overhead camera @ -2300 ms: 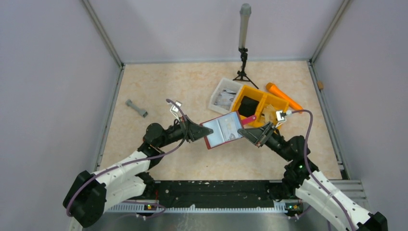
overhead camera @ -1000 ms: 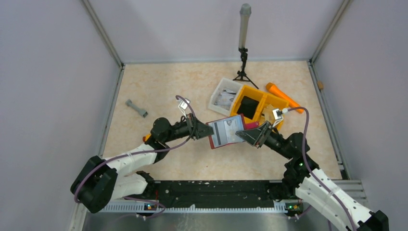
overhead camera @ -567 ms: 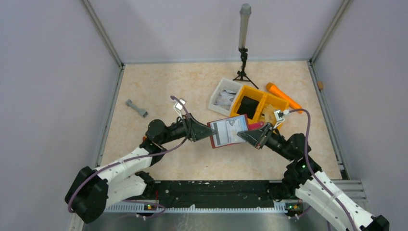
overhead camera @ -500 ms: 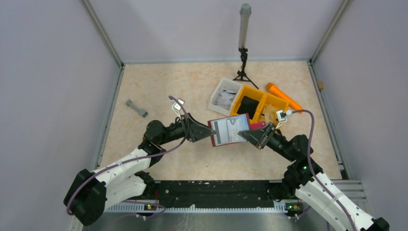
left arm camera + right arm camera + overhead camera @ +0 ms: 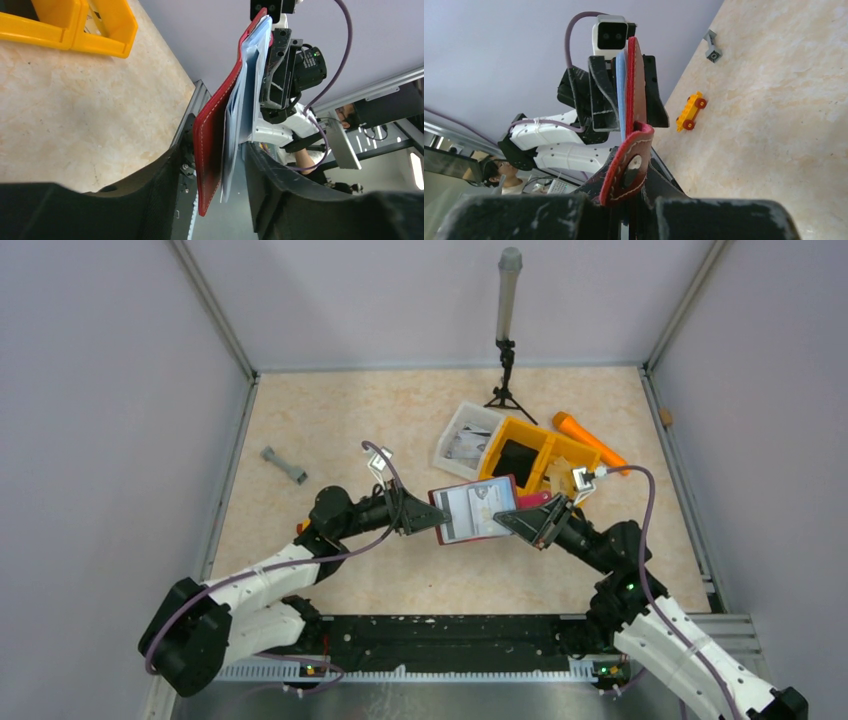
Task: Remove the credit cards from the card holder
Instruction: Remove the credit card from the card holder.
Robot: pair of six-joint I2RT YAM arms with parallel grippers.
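Card holder held aloft, cards not yet drawn
Top view: the card holder [image 5: 474, 512] is carried above the worktop [image 5: 330, 420], pinched at its right edge by the right fingers [image 5: 525, 523], while the left fingers [image 5: 415, 515] stand spread about its left edge. Left wrist view: the credit cards [image 5: 234, 125] are seen edge-on inside the fold (only these should be closed on, not the card holder itself). Right wrist view: the card holder's edge is clamped, a pinch best made firm for the pull.
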